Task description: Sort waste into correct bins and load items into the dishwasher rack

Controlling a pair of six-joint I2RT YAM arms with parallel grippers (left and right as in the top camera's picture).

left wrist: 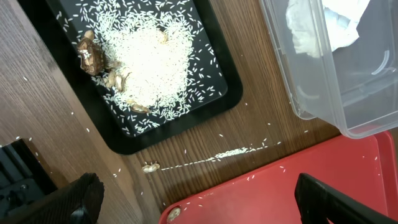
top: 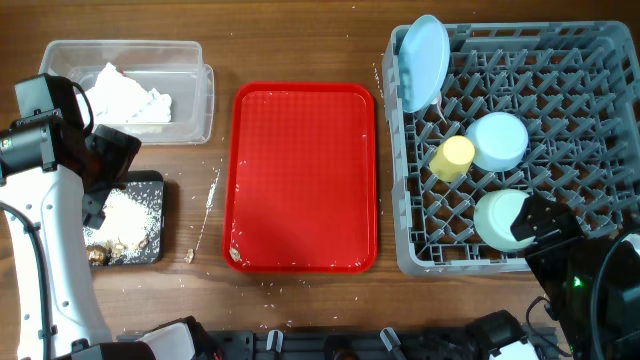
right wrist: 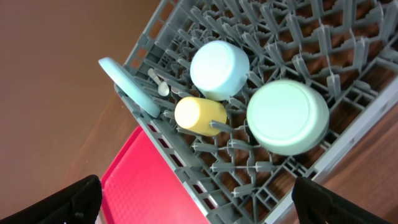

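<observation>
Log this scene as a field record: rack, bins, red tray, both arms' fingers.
rack: plate upright at the edge, two bowls upside down, yellow cup tilted, spoon
clear box: white napkins
black tray: rice, brown scraps
red tray: only a few crumbs
left gripper: fingers open, empty
right gripper: fingers open, empty

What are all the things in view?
rack: 1, grey, right side
plate: 1, light blue, on edge in rack
bowls: 2, pale blue-green, upside down in rack
cup: 1, yellow, in rack
spoon: 1, white, beside plate
red tray: 1, red, centre
box: 1, clear, far left, holds white napkins
black tray: 1, black, near left
food scraps: pile, white and brown, on black tray
left hand: 1, black, open, left side
right hand: 1, black, open, over rack
</observation>
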